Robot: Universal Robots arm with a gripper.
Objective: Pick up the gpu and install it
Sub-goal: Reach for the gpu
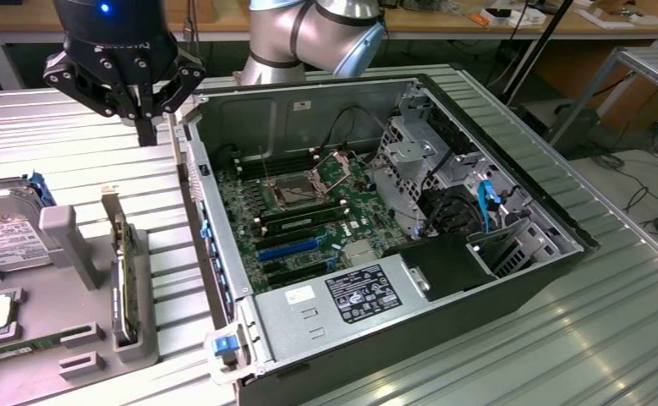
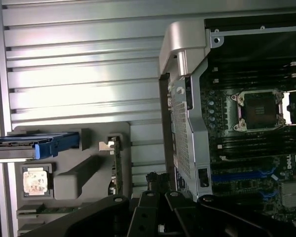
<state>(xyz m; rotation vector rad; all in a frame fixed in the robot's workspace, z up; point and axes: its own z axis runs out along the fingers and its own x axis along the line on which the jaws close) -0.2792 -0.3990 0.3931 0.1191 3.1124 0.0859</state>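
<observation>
gpu [image 1: 122, 275] stands on edge in a slot of the grey holder [image 1: 75, 245], which lies on the ribbed metal table [image 1: 69, 144] at the exterior view's left; its silver bracket end is the end nearer the gripper; nothing touches it.

Gripper [image 1: 145, 128] hangs above the table further back, well apart from the gpu and just beside the rear wall of the open computer case [image 1: 200, 194]; fingers pressed together, nothing between them.

Hard drive [image 1: 2, 233] with blue rails sits on the holder, to the exterior view's left of the gpu.

Exterior view gives the card's height above the holder and the case interior: motherboard [image 1: 301, 211] with an open processor socket; labelled power supply [image 1: 363, 292] nearest the camera.

Wrist view looks down past the gripper [image 2: 155, 197]: gpu [image 2: 117, 163] seen edge-on as a thin strip in the holder [image 2: 79, 173]; a processor chip [image 2: 33, 180] in its pocket; the hard drive [image 2: 39, 145] edge-on; the case's perforated rear wall [image 2: 182, 128] beside the motherboard [image 2: 256, 123].
</observation>
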